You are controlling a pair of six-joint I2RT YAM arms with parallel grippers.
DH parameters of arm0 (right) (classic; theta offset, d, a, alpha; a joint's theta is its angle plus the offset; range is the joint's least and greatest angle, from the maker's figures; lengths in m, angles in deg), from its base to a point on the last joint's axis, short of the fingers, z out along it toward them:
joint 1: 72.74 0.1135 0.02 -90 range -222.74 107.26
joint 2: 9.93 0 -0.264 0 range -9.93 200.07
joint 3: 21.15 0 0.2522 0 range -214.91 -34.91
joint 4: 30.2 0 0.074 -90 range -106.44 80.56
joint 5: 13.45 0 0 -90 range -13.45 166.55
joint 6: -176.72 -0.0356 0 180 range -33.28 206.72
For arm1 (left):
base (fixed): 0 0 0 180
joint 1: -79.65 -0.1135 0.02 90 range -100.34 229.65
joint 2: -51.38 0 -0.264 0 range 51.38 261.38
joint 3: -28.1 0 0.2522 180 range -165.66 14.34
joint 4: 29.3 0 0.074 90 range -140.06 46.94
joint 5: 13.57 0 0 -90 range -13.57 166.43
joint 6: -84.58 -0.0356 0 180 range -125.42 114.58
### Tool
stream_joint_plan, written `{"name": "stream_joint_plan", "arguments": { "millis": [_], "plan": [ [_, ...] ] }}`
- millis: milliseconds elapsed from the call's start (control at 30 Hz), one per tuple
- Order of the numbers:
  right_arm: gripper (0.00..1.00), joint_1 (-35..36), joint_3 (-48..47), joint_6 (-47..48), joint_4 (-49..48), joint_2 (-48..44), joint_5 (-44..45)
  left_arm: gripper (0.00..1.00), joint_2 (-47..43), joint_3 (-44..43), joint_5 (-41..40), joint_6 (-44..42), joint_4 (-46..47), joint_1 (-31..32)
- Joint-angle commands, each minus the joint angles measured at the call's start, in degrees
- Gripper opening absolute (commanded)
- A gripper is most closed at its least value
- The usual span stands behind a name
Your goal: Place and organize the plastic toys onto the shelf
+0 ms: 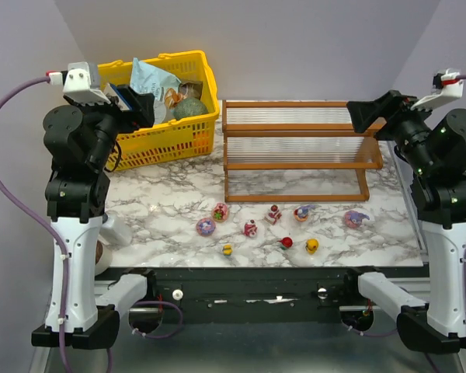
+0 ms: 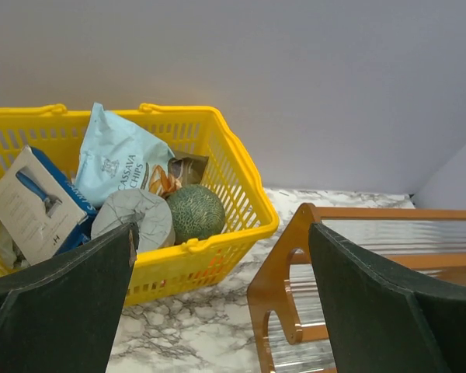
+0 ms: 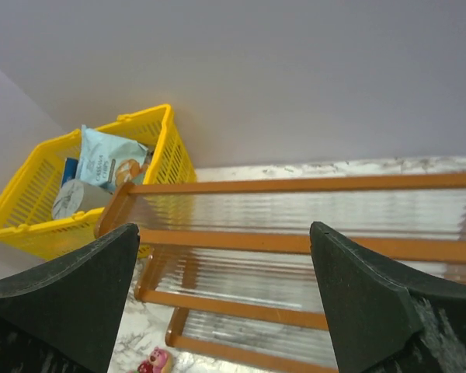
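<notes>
Nine plastic toys (image 1: 250, 228) lie scattered on the marble-patterned worktop (image 1: 155, 194) just in front of the shelf (image 1: 295, 127), none touching it. They are small glossy figurines in pink, purple, red and yellow. Close beside the shelf's left end sits a yellow lattice basket (image 1: 171, 134) holding a pale blue chip bag (image 2: 116, 159), a round green melon (image 2: 196, 211) and a white box (image 2: 31, 206). The left tool (image 2: 221, 227) hangs above the basket, dark jaws spread wide, holding nothing. The right tool (image 3: 224, 227) hovers over the shelf's right end, equally wide and empty. The shelf has an orange-brown wooden frame and three stepped tiers of clear ribbed plastic.
</notes>
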Motion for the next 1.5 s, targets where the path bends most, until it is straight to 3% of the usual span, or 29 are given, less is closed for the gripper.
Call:
{"name": "stream_joint_plan", "arguments": {
  "millis": [0,300,667,900,1067,1233,1367,1467],
  "plan": [
    [0.98,-0.3,4.9,-4.7,7.1,-2.3,6.0,0.99,-2.2,5.5,2.1,0.3,0.5,-0.2],
    [0.97,-0.2,14.0,-10.4,24.3,-9.4,17.9,0.99,-5.5,19.8,14.7,2.3,8.4,1.0],
    [0.92,-0.3,28.8,-25.6,39.2,-20.4,25.2,0.99,-3.8,27.4,16.1,4.5,11.3,6.3],
    [0.89,-0.2,39.4,-38.2,37.2,-21.7,28.9,0.99,-2.9,30.4,13.8,5.7,12.2,9.0],
    [0.75,-0.4,44.0,-45.6,29.0,-22.7,30.9,0.99,-1.7,29.8,7.5,7.6,9.6,10.6],
    [0.64,-1.1,44.2,-48.6,27.6,-18.6,32.3,0.99,0.5,28.3,5.3,9.1,6.2,10.8],
    [0.65,-4.3,43.7,-48.7,26.5,-14.8,30.3,0.99,1.2,27.6,3.1,10.4,5.1,10.9],
    [0.7,-11.8,45.2,-44.5,22.4,-13.4,24.3,0.99,2.2,26.3,1.9,10.3,3.9,11.0]
  ]
}}
